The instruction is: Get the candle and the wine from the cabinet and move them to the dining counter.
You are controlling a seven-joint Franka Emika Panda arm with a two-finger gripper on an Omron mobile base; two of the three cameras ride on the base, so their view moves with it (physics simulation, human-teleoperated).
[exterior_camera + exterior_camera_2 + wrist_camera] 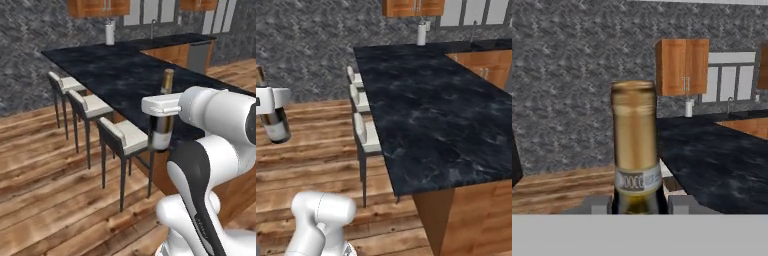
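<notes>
My gripper [637, 202] was clamped on the wine [162, 131], 1 finger [594, 204] on each side below its gold-foiled neck, holding the bottle upright in the air. It hung beside the near edge of the dining counter [446, 115], above the wood floor [45, 185], close to 3 cream-seated stools [122, 137].

White glossy rounded arm [210, 150], black joint bands.
</notes>
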